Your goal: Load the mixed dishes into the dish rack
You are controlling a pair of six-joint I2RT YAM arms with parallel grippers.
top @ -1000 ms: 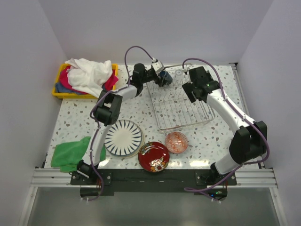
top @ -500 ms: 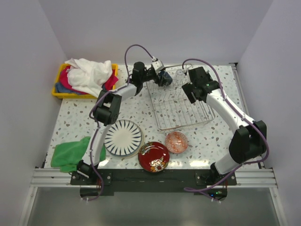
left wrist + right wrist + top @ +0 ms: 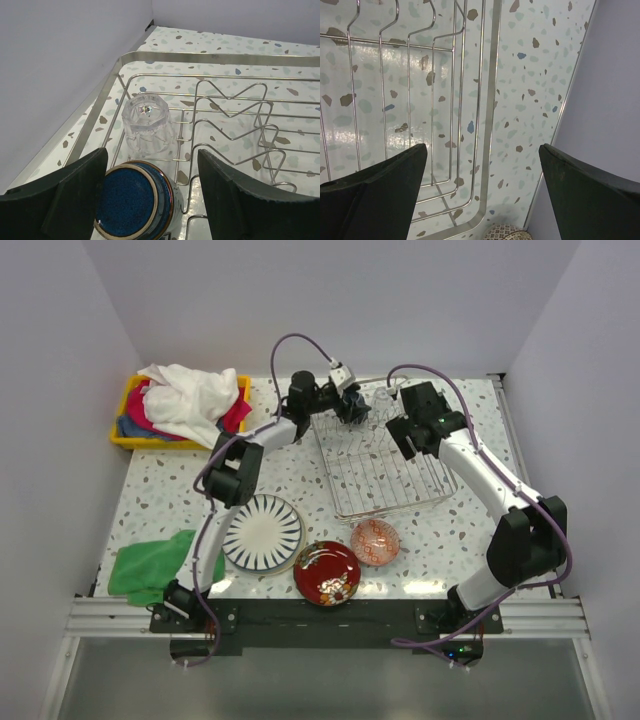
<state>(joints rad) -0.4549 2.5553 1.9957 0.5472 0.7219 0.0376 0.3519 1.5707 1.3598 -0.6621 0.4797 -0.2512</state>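
Yellow plastic is showing at the upper left, where a bin (image 3: 150,443) is holding cloths, and a green cloth (image 3: 150,565) is lying at the lower left of the surface (image 3: 160,490). Moving right, the striped plate (image 3: 262,532), the red floral plate (image 3: 327,572) and the orange-red bowl (image 3: 375,541) are sitting along the bottom, outside the dish rack (image 3: 215,58). In the rack's upper-left corner the left gripper (image 3: 151,160) is hanging spread around the dark blue mug (image 3: 132,202), with one finger clear of it. The clear glass (image 3: 146,122) is standing upside down just beyond. Farther right, the right gripper (image 3: 482,150) is hovering wide apart over the rack's rim, holding nothing.
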